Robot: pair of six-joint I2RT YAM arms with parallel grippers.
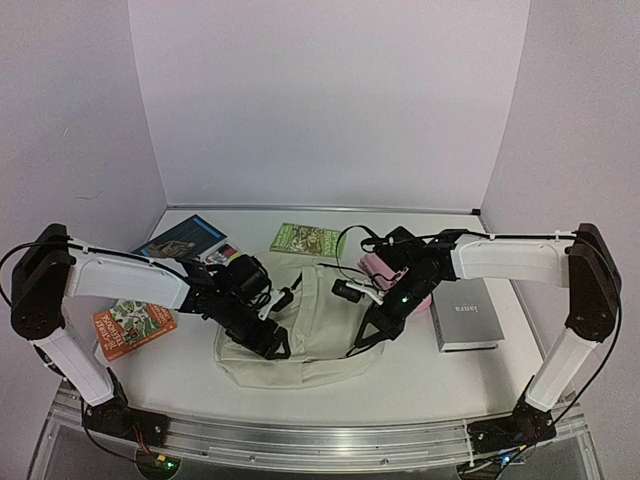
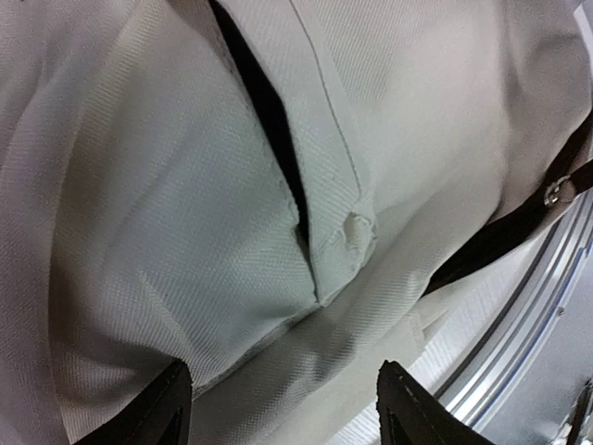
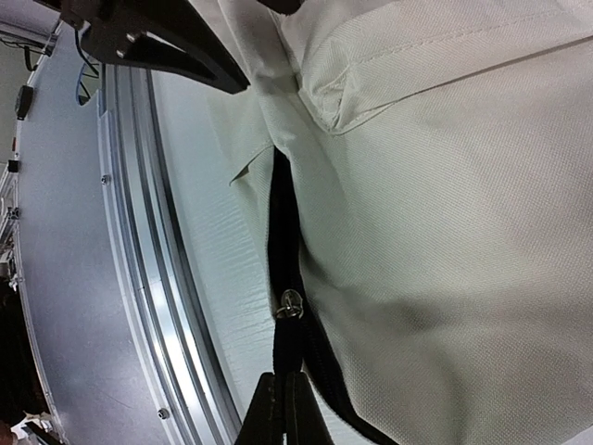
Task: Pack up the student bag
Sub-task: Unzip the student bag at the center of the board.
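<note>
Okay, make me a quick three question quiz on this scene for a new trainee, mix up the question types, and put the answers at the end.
1. True or false: the right end effector is wide open.
2. Multiple choice: the grey box lies A) inside the student bag, B) on the table to the bag's right, C) under the left arm.
3. Fill in: the left end effector hangs over the bag with its fingers ___.

Key: 1 false, it is shut. 2 B. 3 open.
</note>
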